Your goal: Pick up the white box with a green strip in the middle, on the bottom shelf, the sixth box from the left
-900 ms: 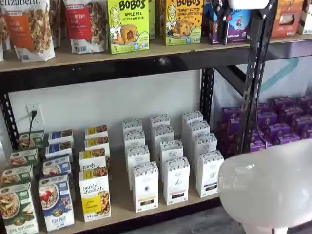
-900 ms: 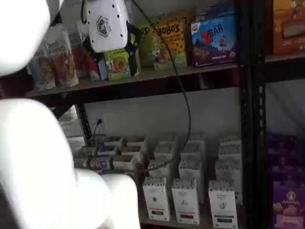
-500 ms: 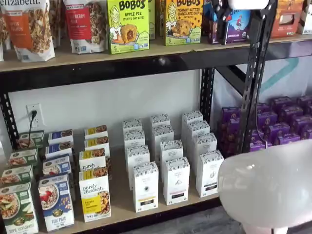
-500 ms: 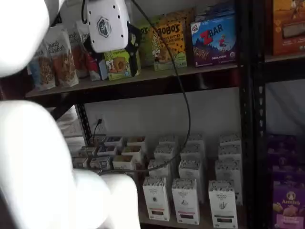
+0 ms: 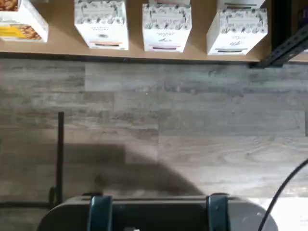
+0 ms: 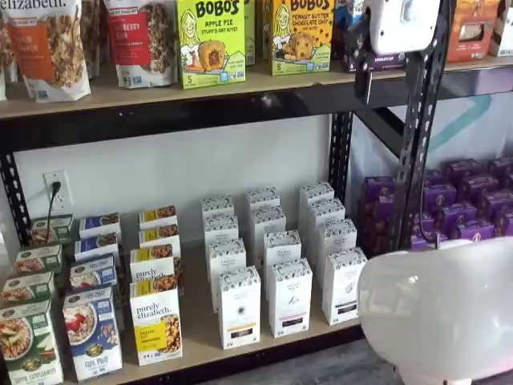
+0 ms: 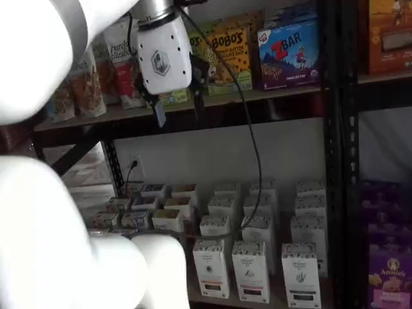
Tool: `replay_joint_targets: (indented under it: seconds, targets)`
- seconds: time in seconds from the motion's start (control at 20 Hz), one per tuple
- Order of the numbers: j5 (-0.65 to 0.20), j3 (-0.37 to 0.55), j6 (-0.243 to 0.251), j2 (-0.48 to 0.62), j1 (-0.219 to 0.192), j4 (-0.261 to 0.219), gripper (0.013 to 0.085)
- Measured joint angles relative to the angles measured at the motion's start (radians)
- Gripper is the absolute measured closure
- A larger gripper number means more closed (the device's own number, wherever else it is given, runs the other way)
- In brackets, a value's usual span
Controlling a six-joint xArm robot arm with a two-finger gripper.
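The gripper (image 7: 175, 109) hangs high in front of the upper shelf (image 6: 240, 84), its white body level with the Bobo's boxes (image 6: 211, 40) in both shelf views. In a shelf view 2 black fingers (image 7: 159, 114) point down below the body with a gap plainly between them, so the jaws stand apart and hold nothing. A black cable (image 7: 251, 141) loops down from the body toward the lower boxes.

The white box (image 6: 344, 285) stands upright at the front of the bottom shelf (image 6: 200, 333), the right-hand one of 3 speckled-top white cartons in the front row, with more like cartons in rows behind it. It is well below the gripper and untouched. Just left of it stands a like carton (image 6: 289, 296). Granola boxes (image 6: 155, 319) fill the shelf's left part; purple boxes (image 6: 461, 200) sit in the next bay to the right.

From the wrist view, the 3 front cartons line the shelf edge, the white box (image 5: 237, 30) among them, with grey wood floor (image 5: 154, 125) below.
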Motion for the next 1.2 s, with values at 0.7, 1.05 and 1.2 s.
replay_joint_targets:
  seconds: [0.7, 1.05, 1.2]
  targets:
    - [-0.440, 0.386, -0.069, 0.046, -0.076, 0.010, 0.0130]
    - [-0.655, 0.511, -0.084, 0.204, -0.085, 0.025, 0.0130]
    - [-0.774, 0.554, -0.094, 0.292, -0.085, 0.040, 0.0130]
